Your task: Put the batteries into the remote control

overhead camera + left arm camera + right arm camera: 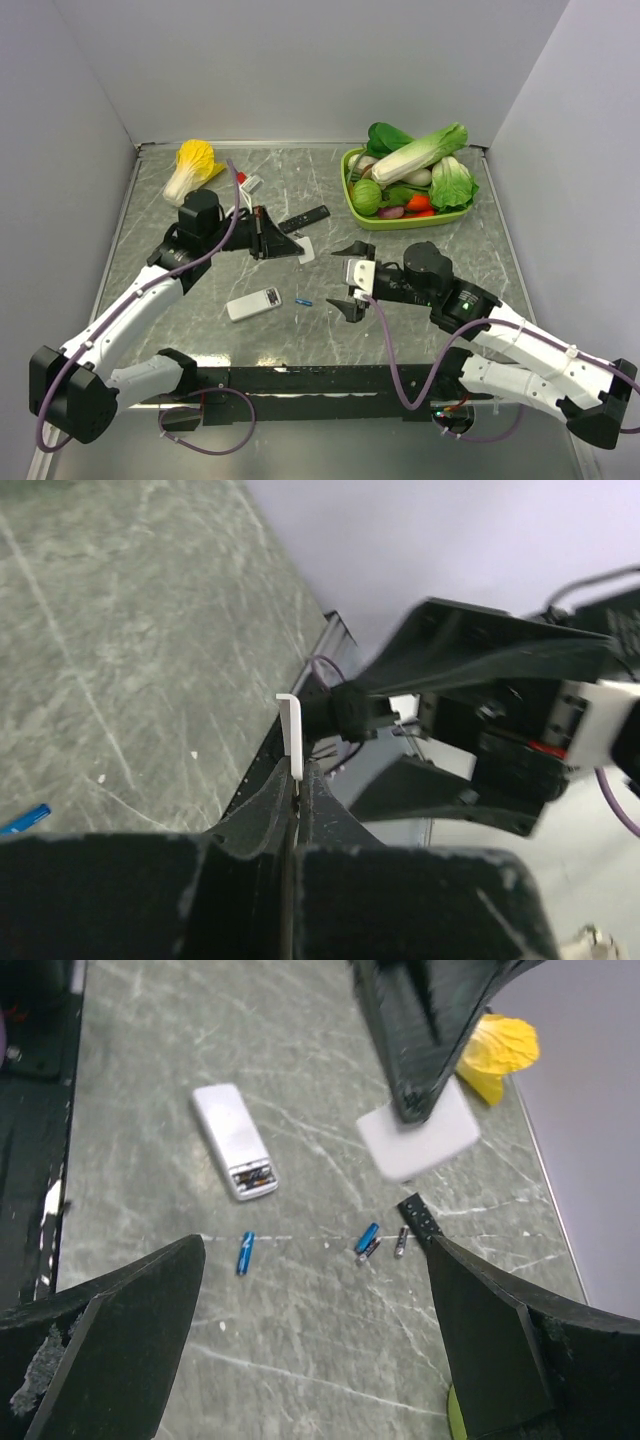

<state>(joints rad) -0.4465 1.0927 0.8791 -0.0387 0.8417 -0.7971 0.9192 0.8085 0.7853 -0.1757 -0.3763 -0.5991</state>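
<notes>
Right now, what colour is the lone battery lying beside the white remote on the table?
Blue: the battery shows best in the right wrist view.

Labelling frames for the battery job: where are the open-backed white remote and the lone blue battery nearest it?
remote control (226, 1126), right wrist view, plain white back.
lone battery (245, 1253), right wrist view, middle of its blue body.

I see a green tray (348, 186) of veg far right, yellow cabbage (192, 165) far left, slim black remote (308, 217) between.

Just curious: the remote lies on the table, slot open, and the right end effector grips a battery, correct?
No: the right end effector is open and empty; the right wrist view shows the batteries on the table near the remote.
</notes>
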